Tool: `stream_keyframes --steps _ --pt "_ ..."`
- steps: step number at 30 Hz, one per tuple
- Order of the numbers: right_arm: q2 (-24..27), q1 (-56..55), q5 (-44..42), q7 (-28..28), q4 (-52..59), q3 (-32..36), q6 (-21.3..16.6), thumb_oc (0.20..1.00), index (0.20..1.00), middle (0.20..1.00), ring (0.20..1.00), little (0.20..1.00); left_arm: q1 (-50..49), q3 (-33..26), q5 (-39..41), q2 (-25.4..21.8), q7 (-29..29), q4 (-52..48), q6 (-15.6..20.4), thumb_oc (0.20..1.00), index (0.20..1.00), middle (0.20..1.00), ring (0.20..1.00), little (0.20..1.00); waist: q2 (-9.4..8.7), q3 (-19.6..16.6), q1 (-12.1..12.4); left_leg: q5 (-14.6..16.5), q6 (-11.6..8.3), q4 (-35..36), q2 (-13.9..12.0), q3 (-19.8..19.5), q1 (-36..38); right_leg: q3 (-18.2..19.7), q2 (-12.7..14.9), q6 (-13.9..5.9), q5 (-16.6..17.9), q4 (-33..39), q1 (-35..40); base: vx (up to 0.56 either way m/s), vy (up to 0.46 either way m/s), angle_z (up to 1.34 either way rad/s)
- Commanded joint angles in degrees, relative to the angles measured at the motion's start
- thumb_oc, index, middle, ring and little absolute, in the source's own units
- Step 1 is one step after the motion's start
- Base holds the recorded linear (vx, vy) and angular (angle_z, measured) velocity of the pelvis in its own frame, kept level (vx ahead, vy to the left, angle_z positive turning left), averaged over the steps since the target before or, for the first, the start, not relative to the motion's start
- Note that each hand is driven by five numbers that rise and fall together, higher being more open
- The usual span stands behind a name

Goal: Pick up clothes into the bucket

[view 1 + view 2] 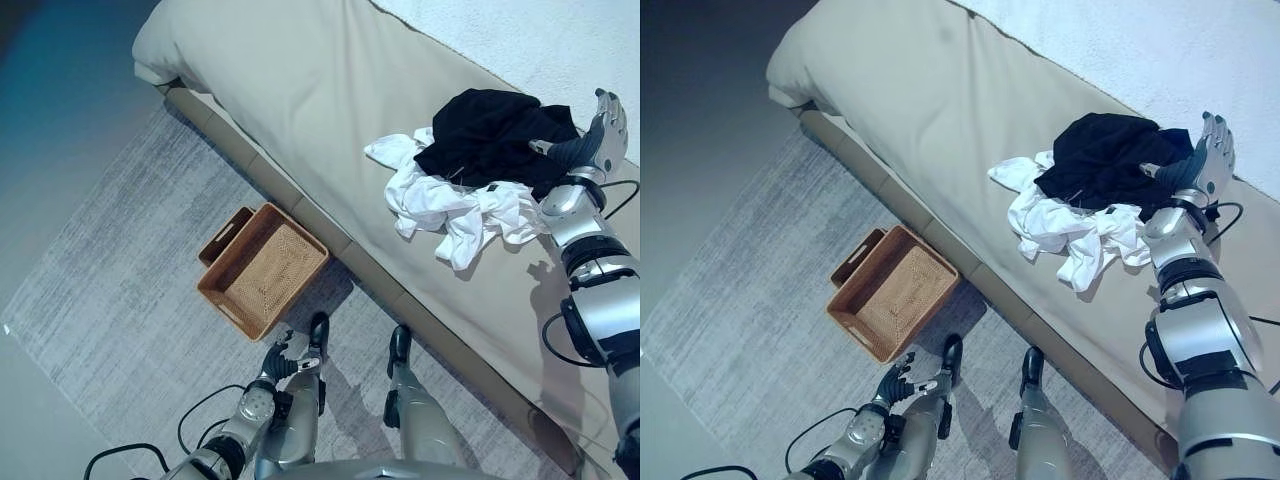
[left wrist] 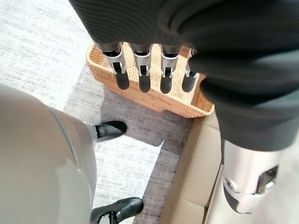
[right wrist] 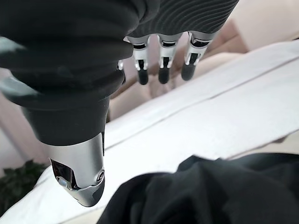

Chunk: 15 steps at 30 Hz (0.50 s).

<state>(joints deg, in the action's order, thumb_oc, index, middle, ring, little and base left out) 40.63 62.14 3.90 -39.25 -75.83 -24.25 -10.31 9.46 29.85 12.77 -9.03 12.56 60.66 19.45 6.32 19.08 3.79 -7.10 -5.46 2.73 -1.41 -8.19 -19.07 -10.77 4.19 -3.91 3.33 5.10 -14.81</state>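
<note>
A crumpled black garment (image 1: 495,138) lies heaped on the beige bed (image 1: 330,110), overlapping a twisted white garment (image 1: 455,210) whose wrinkled folds and sleeves spill toward the near edge of the mattress. The bed's cover is smooth, matte fabric, and a paler textured blanket (image 1: 560,40) covers its far right part. The right hand (image 1: 598,135) is raised over the right edge of the black garment, fingers (image 3: 162,63) straight and loosely spread, holding nothing; in its wrist view the dark cloth bunches just beneath the thumb, though whether the thumb touches the cloth cannot be told. On the floor to the left, tucked against the padded bed base, sits a rectangular woven wicker basket (image 1: 262,268), tan, with a tight plaited weave on its floor and a cut-out handle at its far left end; it holds no clothes. It rests on a grey, streaky short-pile rug (image 1: 120,300). The left hand (image 1: 284,357) hangs low at the near side, right of the basket's near corner, with its fingers (image 2: 140,70) straight and side by side, relaxed and gripping nothing, their dark tips pointing toward the basket's woven rim.
</note>
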Motion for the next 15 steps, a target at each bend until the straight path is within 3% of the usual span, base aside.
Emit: stream_keyframes --steps 1,7,15 --pt "3.8 6.0 -0.7 1.7 -1.2 -3.7 0.3 1.000 1.000 1.000 1.000 1.000 2.0 2.6 1.9 0.2 0.5 0.1 1.4 1.000 1.000 1.000 1.000 1.000 -2.98 0.3 0.8 -0.7 1.13 1.2 2.9 -0.2 -1.2 0.2 2.9 -3.47 2.1 -2.5 -2.9 0.00 -0.005 0.04" --pt "4.8 8.7 -2.4 7.7 -5.8 -5.6 2.5 1.000 1.000 1.000 1.000 1.000 2.5 2.7 2.9 0.2 -0.3 -0.3 0.7 1.000 1.000 1.000 1.000 1.000 -3.12 1.9 1.5 -1.6 1.04 1.2 3.2 -1.3 -3.7 -0.3 3.1 -3.47 2.5 -2.8 -5.1 0.00 0.001 0.10" --pt "6.9 12.3 -2.4 9.0 -7.6 -8.0 3.2 1.000 1.000 1.000 1.000 1.000 3.7 3.3 4.6 0.0 -0.7 -3.1 0.7 1.000 1.000 1.000 1.000 1.000 -2.87 4.4 2.2 -2.8 0.98 1.3 3.5 -1.8 -8.5 -0.1 2.8 -3.52 3.6 -2.6 -10.0 -0.01 0.001 0.01"
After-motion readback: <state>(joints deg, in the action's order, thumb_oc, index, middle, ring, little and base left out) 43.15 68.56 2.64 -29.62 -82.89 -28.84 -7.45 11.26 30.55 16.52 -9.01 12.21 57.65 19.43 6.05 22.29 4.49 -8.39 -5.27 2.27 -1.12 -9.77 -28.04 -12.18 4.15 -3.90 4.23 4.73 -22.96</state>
